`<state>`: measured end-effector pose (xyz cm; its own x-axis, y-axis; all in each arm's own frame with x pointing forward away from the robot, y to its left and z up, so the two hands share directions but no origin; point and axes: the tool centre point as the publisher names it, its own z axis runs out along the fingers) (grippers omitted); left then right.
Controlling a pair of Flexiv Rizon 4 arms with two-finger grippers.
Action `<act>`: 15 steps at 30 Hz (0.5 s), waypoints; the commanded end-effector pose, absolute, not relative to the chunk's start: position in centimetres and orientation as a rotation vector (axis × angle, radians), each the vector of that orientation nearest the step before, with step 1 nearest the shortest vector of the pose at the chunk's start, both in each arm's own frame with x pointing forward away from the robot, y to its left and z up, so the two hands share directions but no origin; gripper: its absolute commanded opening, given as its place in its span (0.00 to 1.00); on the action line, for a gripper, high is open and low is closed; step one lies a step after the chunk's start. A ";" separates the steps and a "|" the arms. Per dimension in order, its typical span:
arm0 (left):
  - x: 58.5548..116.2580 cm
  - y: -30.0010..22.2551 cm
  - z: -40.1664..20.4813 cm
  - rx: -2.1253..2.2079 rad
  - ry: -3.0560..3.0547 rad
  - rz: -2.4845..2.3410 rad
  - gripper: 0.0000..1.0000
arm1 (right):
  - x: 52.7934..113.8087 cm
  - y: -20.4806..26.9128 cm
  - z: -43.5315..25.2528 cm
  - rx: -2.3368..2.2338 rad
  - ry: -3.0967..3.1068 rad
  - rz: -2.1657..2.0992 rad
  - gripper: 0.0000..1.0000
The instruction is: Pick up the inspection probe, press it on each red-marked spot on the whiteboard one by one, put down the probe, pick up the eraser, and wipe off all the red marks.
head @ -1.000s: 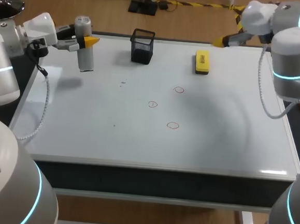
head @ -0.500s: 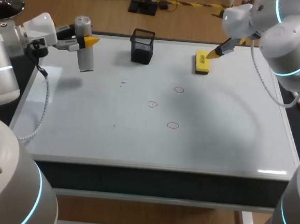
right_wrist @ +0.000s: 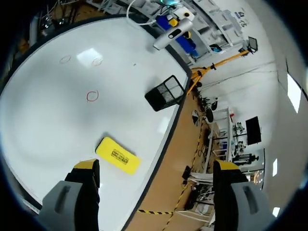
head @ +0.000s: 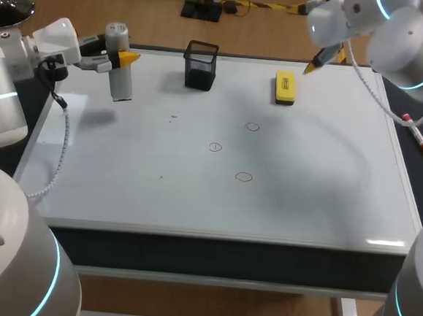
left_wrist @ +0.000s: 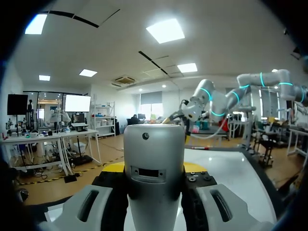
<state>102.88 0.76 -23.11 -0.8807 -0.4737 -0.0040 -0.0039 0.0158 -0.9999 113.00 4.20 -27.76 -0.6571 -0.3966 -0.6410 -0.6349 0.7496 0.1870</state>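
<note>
The inspection probe [head: 120, 74], a grey cylinder, hangs upright above the whiteboard's [head: 157, 198] back left corner, with my left gripper [head: 125, 58] shut on it. In the left wrist view the probe [left_wrist: 154, 163] fills the gap between the fingers of the left gripper [left_wrist: 154, 169]. The yellow eraser [head: 284, 87] lies flat at the back right. My right gripper [head: 314, 63] hovers open just behind and to the right of it; in its own view the right gripper [right_wrist: 156, 166] stands beside the eraser [right_wrist: 118, 155]. Three red circles [head: 253, 127], [head: 216, 147], [head: 244, 177] mark the board's middle.
A black mesh cup [head: 201, 64] stands at the back centre, between the probe and the eraser. A red marker [head: 417, 137] lies on the dark strip off the board's right edge. The board's front half is mostly bare white surface.
My right arm has moved a little at the back right of the board; its gripper dipped toward the eraser, then lifted a little. The left arm and probe have kept still.
</note>
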 end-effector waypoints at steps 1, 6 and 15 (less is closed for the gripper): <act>102.9 0.7 -23.1 -0.488 1.957 -1.931 0.00 | 113.0 4.3 -27.5 -1.208 2.219 0.204 1.00; 102.9 0.7 -23.1 -0.488 1.957 -1.931 0.00 | 113.2 4.9 -27.7 -1.336 2.184 0.135 1.00; 102.9 0.7 -23.1 -0.488 1.957 -1.931 0.00 | 113.2 5.6 -31.8 -1.987 2.044 -0.113 1.00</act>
